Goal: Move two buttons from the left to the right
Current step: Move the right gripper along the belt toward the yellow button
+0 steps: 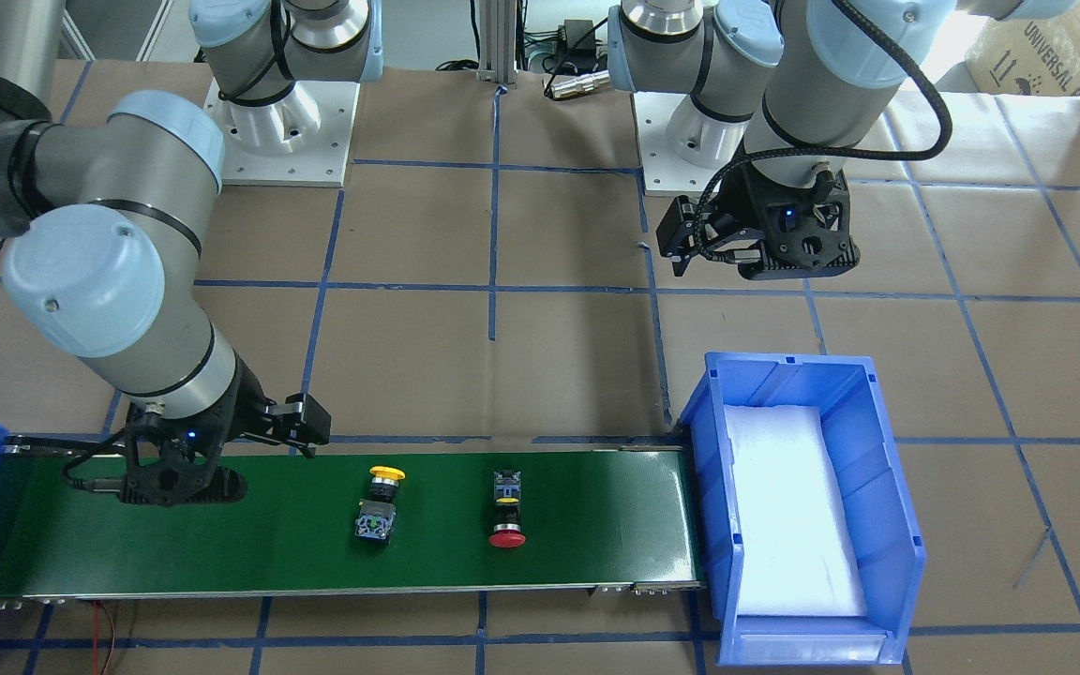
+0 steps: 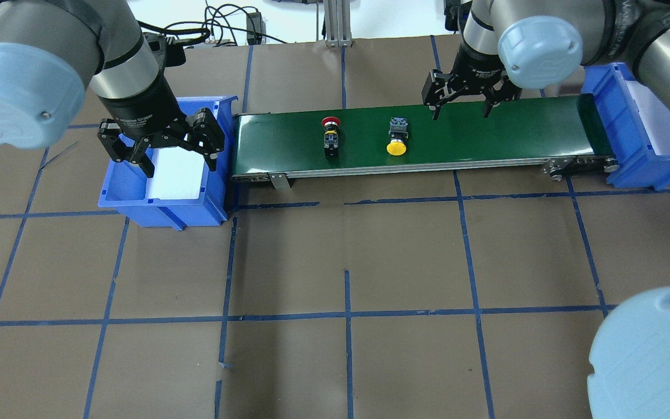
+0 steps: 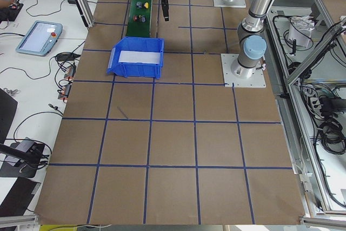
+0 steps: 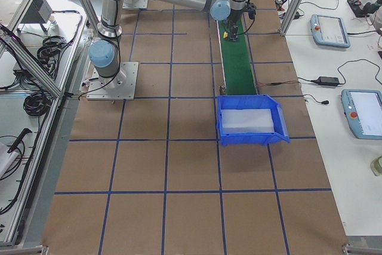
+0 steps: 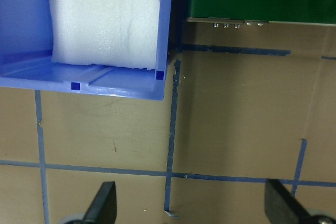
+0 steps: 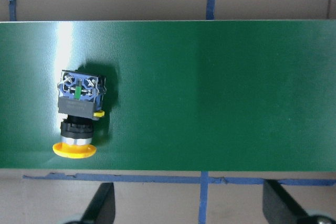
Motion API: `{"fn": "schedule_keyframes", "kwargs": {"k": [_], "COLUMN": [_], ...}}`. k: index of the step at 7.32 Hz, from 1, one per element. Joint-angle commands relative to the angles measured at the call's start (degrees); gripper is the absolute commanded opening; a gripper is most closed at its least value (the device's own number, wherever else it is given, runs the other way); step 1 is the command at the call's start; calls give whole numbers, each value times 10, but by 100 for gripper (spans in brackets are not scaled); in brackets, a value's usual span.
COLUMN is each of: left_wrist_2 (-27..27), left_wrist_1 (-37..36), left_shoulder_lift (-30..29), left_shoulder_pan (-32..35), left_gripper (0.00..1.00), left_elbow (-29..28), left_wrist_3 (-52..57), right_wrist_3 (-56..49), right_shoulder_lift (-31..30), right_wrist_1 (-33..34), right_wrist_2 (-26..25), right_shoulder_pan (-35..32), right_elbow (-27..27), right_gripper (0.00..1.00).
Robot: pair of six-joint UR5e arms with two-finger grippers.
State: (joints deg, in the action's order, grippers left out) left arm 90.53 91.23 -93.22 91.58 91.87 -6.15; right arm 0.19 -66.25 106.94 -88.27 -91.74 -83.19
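Robotics lab for sure: two UR arms (image 1: 109,281) bolted to base plates (image 3: 258,79) on a tape-gridded table (image 2: 405,262), mini conveyor (image 1: 596,525) at 12 o'clock overhead, teach pendants (image 4: 329,30) on the bench (image 4: 352,189) at 2 o'clock from the right-end camera.

Holds the left gripper (image 2: 181,169) wide open with its two fingers (image 2: 144,163) pointing straight down, holds the right gripper (image 2: 461,114) wide open and pointing down too, both empty, with the left arm (image 2: 125,70) and the right arm (image 2: 538,46) bent and reaching out well apart from each other.
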Motion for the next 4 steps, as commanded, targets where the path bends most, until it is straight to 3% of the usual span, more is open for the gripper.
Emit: {"fn": "schedule_keyframes", "kwargs": {"k": [1, 4], "left_wrist_2": [0, -1], "left_wrist_1": [0, 0], "left_shoulder_lift": [0, 0], "left_shoulder_pan": [1, 1], "left_gripper": [100, 100], "left_elbow": [0, 1], "left_wrist_3": [0, 0], "right_wrist_3": [3, 4], "right_shoulder_lift": [32, 57], "right_wrist_1": [20, 22], "right_wrist_2": [-1, -1], "right_shoulder_pan": [-12, -10], "right_elbow": [11, 21], "right_gripper": [100, 100]}}
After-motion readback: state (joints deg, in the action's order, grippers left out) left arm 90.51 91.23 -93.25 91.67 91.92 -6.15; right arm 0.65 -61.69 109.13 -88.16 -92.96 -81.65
